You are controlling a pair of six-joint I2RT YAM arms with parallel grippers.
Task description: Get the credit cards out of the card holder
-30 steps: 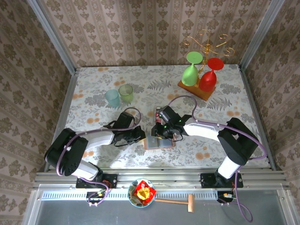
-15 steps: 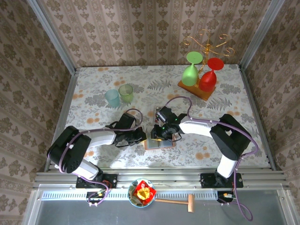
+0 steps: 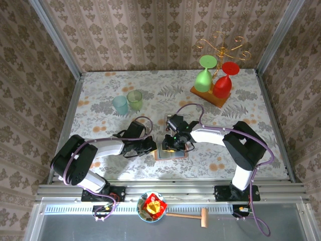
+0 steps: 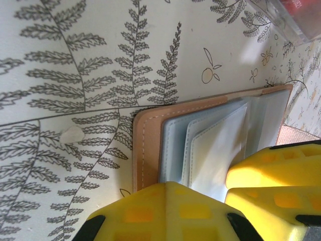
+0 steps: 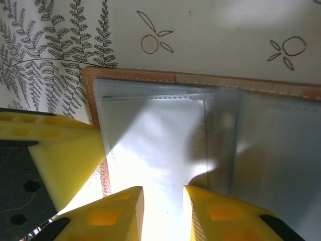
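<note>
Right wrist view: card holder (image 5: 215, 120) lies open, long axis crosswise, directly under the right gripper (image 5: 161, 195), jaws slightly parted and empty over a clear pocket (image 5: 155, 135); the closed left gripper (image 4: 168, 203) pins its left edge.

You have the card holder (image 3: 171, 153) lying open on the table (image 3: 251, 115), near the middle. Your left hand (image 3: 150, 146) sits at its left edge, your right hand (image 3: 173, 144) over its pockets. Two cups (image 3: 128, 102) stand far left, a glass stand (image 3: 209, 95) far right.
</note>
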